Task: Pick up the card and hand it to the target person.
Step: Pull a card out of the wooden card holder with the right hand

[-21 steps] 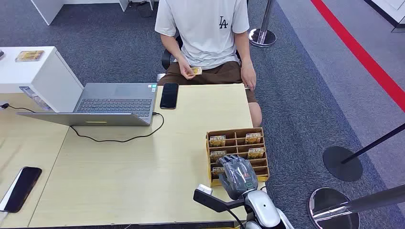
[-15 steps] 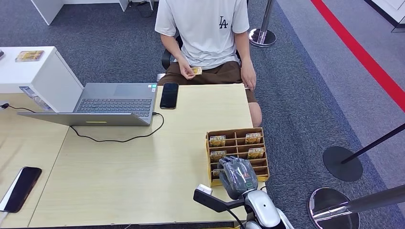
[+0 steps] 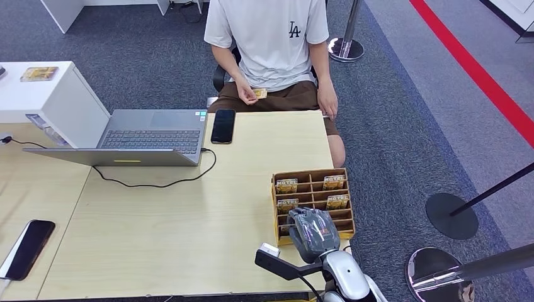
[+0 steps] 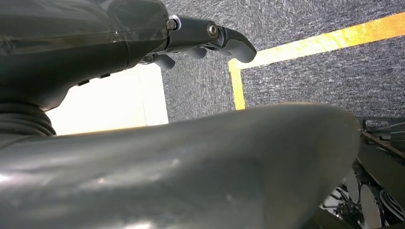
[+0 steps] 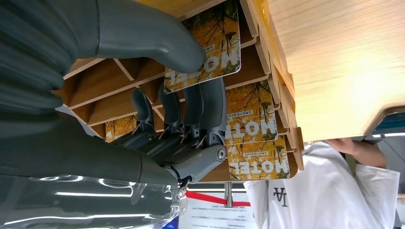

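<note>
A wooden card rack [image 3: 343, 189] sits near the right edge of the pale surface [image 3: 189, 226], toward its near corner. The robot's right hand [image 3: 313, 231] reaches into the rack's nearest slots, thumb and fingers [image 5: 203, 107] pinching a yellow card [image 5: 210, 45] (printed "HOTEL") that still stands in its slot. The left hand [image 4: 205, 38] hangs over the carpet with fingers curled and holding nothing. A seated person [image 3: 271, 38] waits at the far edge.

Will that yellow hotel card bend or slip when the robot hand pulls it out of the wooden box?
The hotel card looks thin, flat and glossy, so it is probably light, a bit bendy and slippery. The right hand pinches it with its thumb on the printed face and fingers behind, which should steady it. It stands in a slot of the wooden box, so it might catch on a divider.
</note>
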Controlling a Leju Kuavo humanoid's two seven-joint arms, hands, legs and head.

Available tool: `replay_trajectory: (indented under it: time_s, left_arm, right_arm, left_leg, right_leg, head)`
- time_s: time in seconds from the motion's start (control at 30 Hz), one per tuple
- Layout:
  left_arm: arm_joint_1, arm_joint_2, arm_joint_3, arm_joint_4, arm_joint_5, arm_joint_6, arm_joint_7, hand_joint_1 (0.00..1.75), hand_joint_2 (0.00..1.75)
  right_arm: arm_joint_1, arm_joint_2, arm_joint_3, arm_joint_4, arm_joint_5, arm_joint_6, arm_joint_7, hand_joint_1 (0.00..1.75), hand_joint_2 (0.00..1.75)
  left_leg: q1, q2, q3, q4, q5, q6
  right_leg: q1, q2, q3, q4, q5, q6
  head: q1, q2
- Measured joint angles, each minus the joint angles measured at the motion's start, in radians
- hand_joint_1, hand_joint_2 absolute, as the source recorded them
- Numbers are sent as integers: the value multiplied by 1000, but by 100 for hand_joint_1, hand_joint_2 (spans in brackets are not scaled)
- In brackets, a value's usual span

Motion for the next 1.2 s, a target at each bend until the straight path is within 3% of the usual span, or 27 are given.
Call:
replay_trajectory:
  time_s: [0.07,0.2,0.43,1.2]
  left_arm:
    - [0,0,0,0,0,0,0,0,0]
    - [0,0,0,0,0,-16,-22,0,175]
    - [0,1,0,0,-1,-36,-38,0,175]
    - [0,10,0,0,11,-31,-50,0,175]
  right_arm:
    - [0,0,0,0,0,0,0,124,175]
    - [0,0,0,0,0,0,-1,128,175]
    - [0,0,0,1,0,0,-2,154,175]
    - [0,0,0,3,0,0,-3,155,175]
  left_leg:
    - [0,0,0,0,0,0]
    - [0,0,0,0,0,0]
    - [0,0,0,0,0,0]
    - [0,0,0,0,0,0]
  right_leg:
    - [0,0,0,0,0,0]
    - [0,0,0,0,0,0]
    - [0,0,0,0,0,0]
    - [0,0,0,0,0,0]
  head:
    - [0,0]
    - [0,0]
    - [0,0]
    - [0,0]
